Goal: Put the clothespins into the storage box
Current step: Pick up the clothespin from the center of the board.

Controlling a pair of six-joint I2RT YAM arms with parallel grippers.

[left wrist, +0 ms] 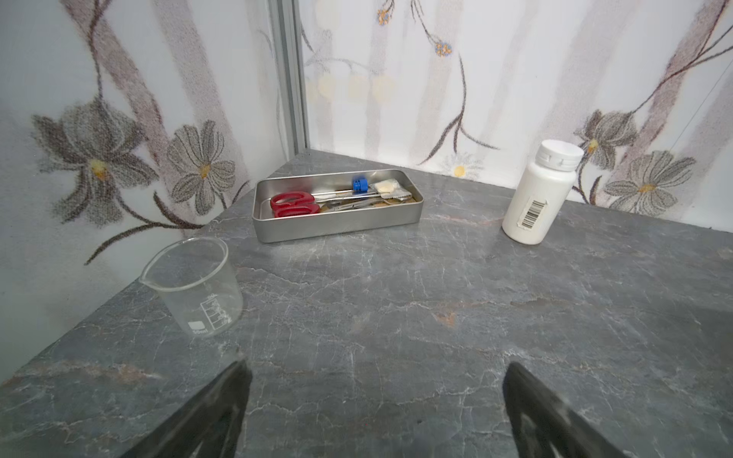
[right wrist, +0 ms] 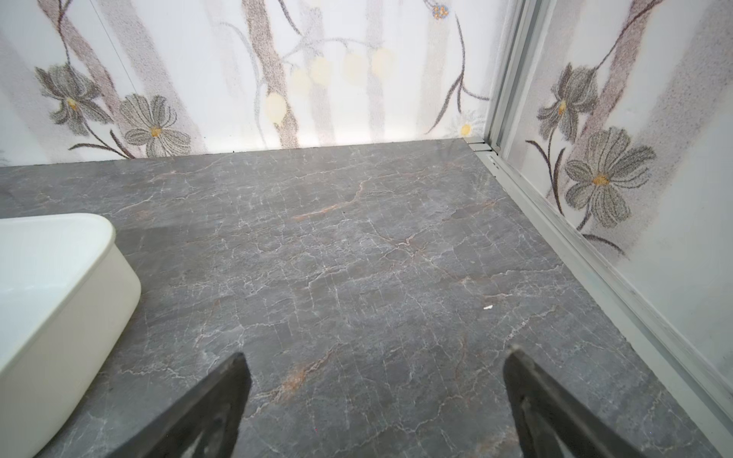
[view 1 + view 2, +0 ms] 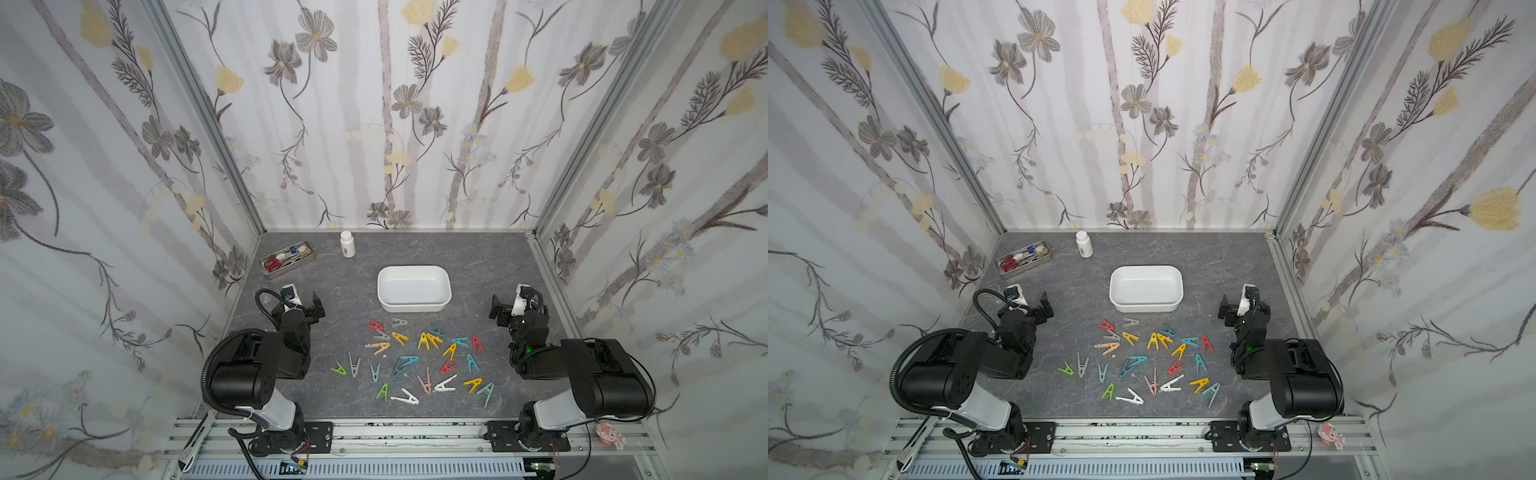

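Note:
Several clothespins (image 3: 424, 341) (image 3: 1154, 341) in red, yellow, teal, green, grey, white, pink and beige lie scattered flat on the grey marbled table, in front of the storage box. The storage box (image 3: 413, 307) (image 3: 1145, 307), a white tub with rounded corners, stands empty mid-table; its corner shows in the right wrist view (image 2: 71, 317). My left gripper (image 3: 311, 309) (image 1: 377, 365) hovers open left of the box, nothing between its fingers. On the box's right side my right gripper (image 3: 498, 311) (image 2: 377, 357) is open over bare table. Neither wrist view shows any clothespins.
At the back left a metal tray (image 3: 287, 268) (image 1: 337, 228) holds red scissors and pens. A white bottle (image 3: 347, 244) (image 1: 535, 194) stands near the back wall. Beside the left wall, close to my left gripper, is a clear beaker (image 1: 194, 285). Flowered walls enclose three sides.

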